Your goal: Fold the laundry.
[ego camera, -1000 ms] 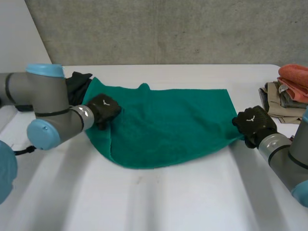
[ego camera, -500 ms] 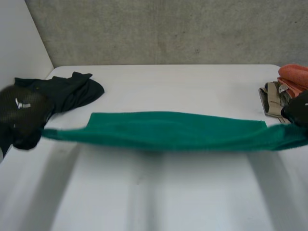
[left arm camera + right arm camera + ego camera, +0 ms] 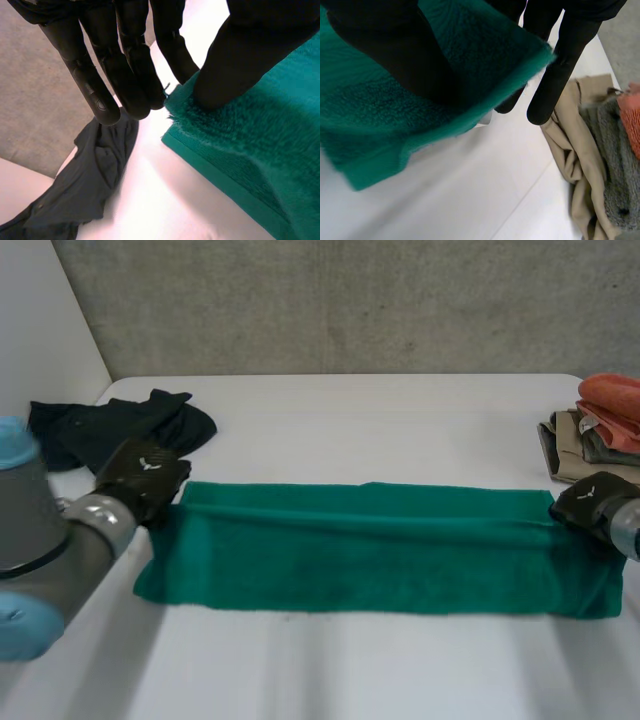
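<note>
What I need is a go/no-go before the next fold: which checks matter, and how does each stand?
1. Green towel lying on the table as a long strip: not yet.
2. Left hand pinching its far left corner: ok.
3. Right hand pinching its far right corner, thumb on top: ok.
4. Layer edges matched along the strip: cannot tell.
5. Dark garment and clothes pile apart from the towel: ok.
</note>
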